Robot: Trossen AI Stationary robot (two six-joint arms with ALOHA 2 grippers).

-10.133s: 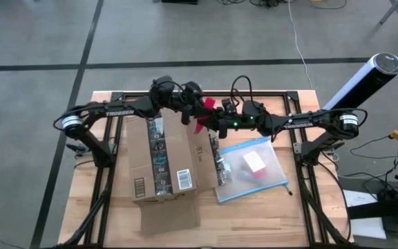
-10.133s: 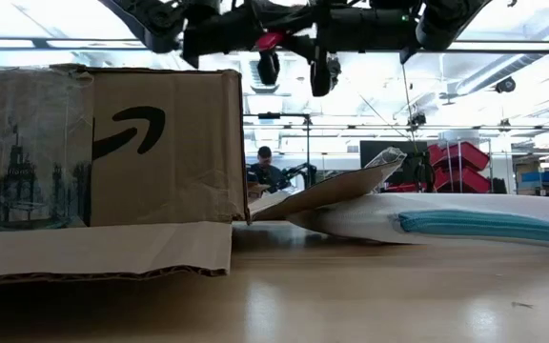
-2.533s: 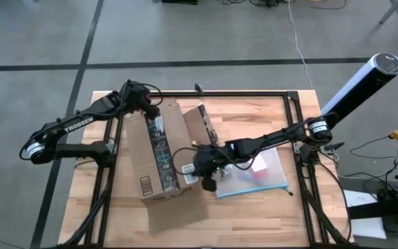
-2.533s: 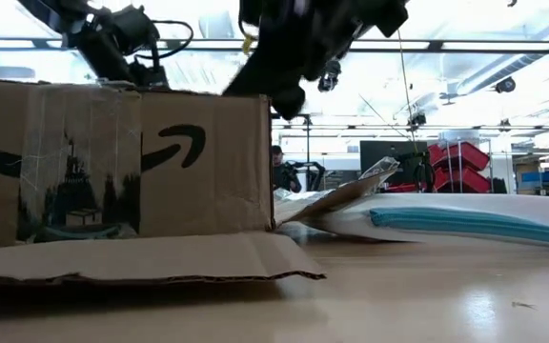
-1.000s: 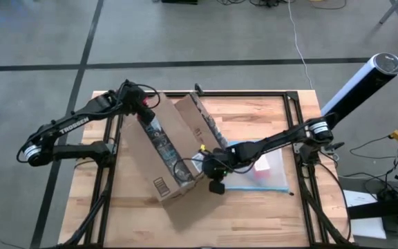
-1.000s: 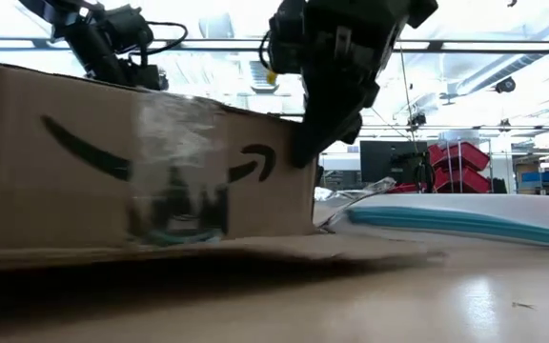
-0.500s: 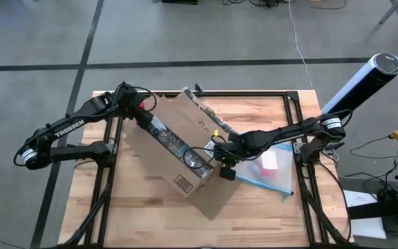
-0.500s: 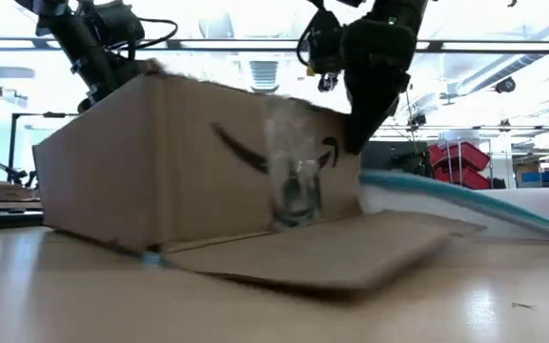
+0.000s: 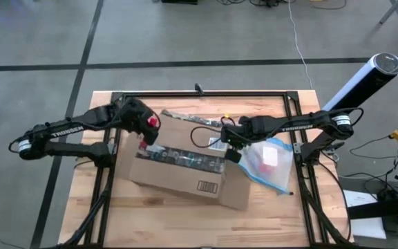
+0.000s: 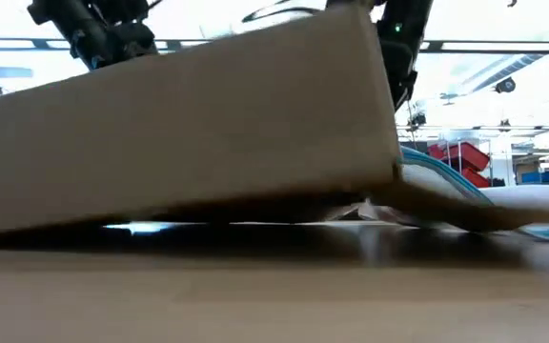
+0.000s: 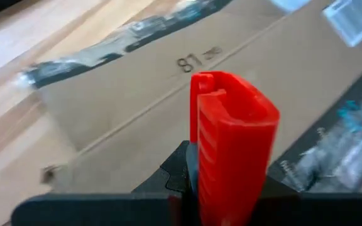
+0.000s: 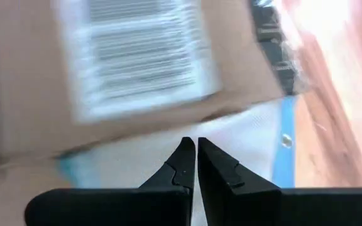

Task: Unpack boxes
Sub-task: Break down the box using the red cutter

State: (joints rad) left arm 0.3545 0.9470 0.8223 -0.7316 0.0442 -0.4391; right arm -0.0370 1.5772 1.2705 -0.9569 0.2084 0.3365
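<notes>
Plainly the box [image 9: 185,162] lay across the table's middle, one end propped on the pouch [image 9: 268,162]; it looked light, stiff-walled, slick where taped, best taken by a flap edge. The left gripper [image 9: 147,128], clamped on the red tool [image 11: 234,150], hovered over its left end; the right gripper [image 12: 190,164], fingers together, empty, sat at its right edge

High view straight down, low view table-level — both share box [image 9: 178,162].

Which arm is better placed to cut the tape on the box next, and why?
Probably the left: its gripper already holds the red tool over the box near the tape strip. The right gripper is shut and empty.
</notes>
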